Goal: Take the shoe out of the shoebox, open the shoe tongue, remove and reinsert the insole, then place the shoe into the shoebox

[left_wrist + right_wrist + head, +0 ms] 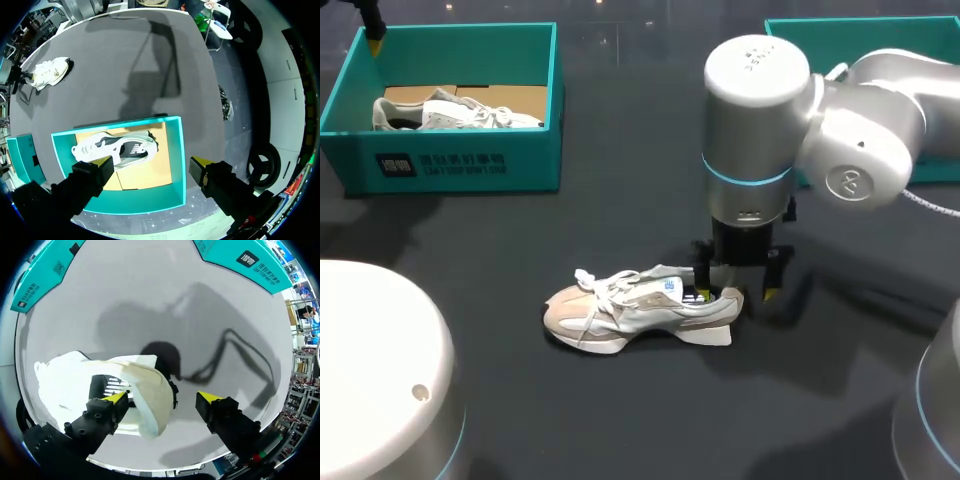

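Two shoes: boxed shoe inside shoebox; loose shoe outside it; two spread-fingered grippers: left gripper above shoebox; right gripper astride loose shoe's heel.

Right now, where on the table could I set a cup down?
Bare table lies between the left shoebox and the loose shoe, and again on that shoe's near side. The shoe's heel is crowded: the right gripper stands there.
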